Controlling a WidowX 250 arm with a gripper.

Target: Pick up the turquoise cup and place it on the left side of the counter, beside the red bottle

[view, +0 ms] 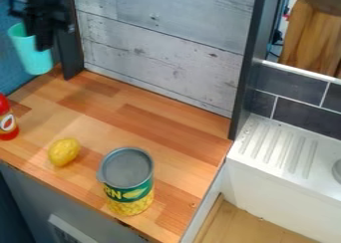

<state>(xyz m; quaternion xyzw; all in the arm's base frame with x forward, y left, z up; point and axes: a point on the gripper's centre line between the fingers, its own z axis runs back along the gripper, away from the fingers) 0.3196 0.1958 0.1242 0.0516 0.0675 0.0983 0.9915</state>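
Camera view: teal cup [33, 61] — gripped at rim by closed jaws [43, 44] — hangs below them, upper left.

Can [126, 168], potato [64, 152], red bottle [6, 121]

Bottle [8, 121], potato [64, 152], can [126, 182] left to right on counter [160, 130]; cup [33, 59] above, back left

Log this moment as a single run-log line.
gripper: upper left of view, holding tilted turquoise cup | wooden counter: green-and-yellow can upright, potato beside it, red bottle at left view edge
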